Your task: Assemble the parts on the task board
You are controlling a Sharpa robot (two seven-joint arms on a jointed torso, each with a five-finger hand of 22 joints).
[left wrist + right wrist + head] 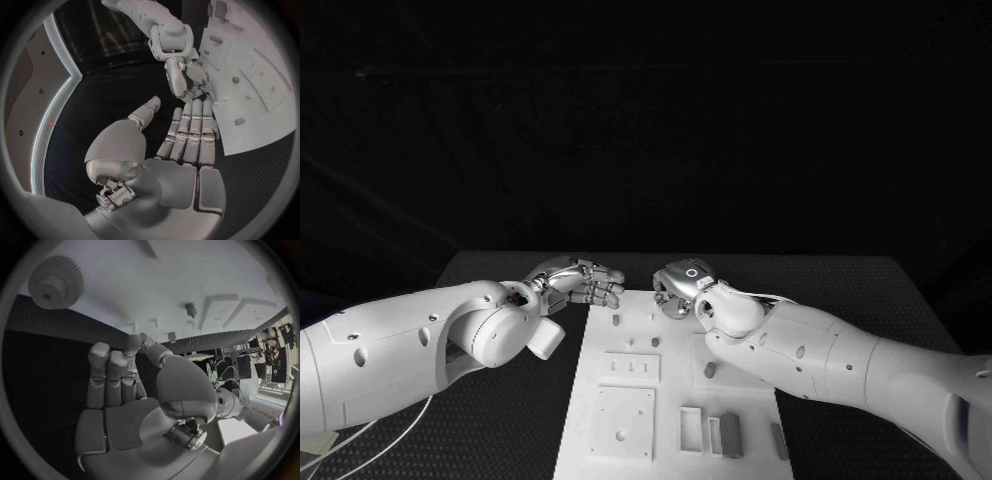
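The white task board (625,462) lies lengthwise in the middle of the table. Both hands are at its far end. My left hand (577,280) is just off the board's far left corner, its fingers (187,127) stretched flat side by side and its thumb apart, holding nothing. My right hand (682,285) is over the far edge, close to the left fingertips. In the left wrist view the right hand (184,75) points its bunched fingers down at the board (262,60). In the right wrist view its thumb tip meets a fingertip (132,342); I cannot tell if anything is pinched there.
A toothed gear (56,282) and a small peg (189,309) stand on the board (156,280) on the near side of the right hand. Grey parts lie at the near end: a block (730,435), a bar (777,440) and a small piece (710,369). Black matting surrounds the board.
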